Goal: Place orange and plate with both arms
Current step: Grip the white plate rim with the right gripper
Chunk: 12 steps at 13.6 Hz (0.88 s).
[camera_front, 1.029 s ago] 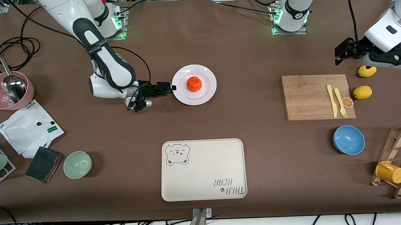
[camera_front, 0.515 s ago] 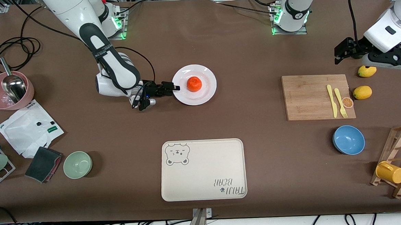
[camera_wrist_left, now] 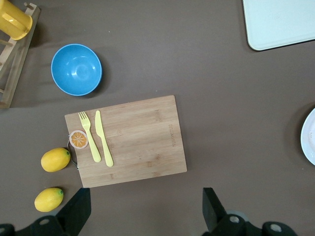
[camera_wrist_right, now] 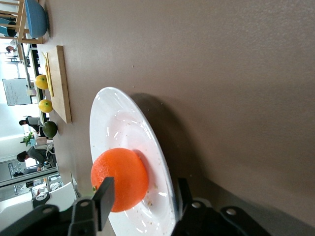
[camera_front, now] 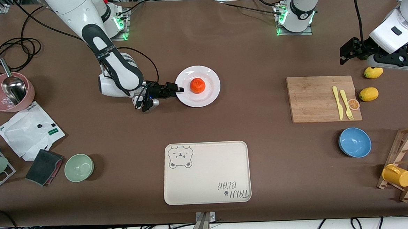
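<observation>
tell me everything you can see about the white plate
The plate is round, white and shallow, with a raised rim, a glossy ceramic-looking surface and faint specks. It lies flat on the brown table, between the two arm bases and the bear-print tray. The orange sits on it near the middle. The right gripper is at its rim toward the right arm's end, fingers open, one above and one under the edge.
</observation>
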### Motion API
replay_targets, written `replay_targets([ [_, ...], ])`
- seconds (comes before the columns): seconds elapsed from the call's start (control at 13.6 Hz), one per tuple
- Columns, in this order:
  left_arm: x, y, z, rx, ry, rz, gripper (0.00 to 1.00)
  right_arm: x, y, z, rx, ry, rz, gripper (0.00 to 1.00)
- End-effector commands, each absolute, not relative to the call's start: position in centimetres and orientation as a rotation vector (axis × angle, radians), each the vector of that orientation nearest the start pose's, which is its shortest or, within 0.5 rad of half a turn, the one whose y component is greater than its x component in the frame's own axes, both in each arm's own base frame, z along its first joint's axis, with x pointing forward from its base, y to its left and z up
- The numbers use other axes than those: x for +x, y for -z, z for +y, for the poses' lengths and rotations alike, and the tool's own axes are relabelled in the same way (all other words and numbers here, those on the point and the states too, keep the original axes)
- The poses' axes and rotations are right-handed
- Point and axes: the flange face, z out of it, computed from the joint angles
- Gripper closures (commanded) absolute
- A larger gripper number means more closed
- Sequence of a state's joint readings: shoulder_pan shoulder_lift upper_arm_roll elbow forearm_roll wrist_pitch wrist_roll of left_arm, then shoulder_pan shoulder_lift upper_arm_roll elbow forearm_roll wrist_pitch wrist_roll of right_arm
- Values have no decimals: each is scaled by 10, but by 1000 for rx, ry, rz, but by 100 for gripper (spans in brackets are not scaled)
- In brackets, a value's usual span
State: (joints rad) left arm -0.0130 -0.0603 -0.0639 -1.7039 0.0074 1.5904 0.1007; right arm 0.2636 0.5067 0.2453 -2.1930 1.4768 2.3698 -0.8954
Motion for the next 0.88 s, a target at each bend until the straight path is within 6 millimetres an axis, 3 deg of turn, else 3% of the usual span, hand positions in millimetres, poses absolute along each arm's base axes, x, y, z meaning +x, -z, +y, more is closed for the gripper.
replay_targets([
  [0.0,531,-601,-42,-3094,-91,284,0,445,-139,275,-2197,-117,-91,46],
  [0.15,530,-606,-53,-3089,-76,312,0,442,-133,274,-2197,-121,-101,46],
  [0.51,530,-606,-55,-3088,-76,319,0,438,-124,274,-2188,-105,-96,47],
  [0.81,530,-605,-50,-3090,-86,305,0,437,-123,277,-2182,-88,-111,80],
])
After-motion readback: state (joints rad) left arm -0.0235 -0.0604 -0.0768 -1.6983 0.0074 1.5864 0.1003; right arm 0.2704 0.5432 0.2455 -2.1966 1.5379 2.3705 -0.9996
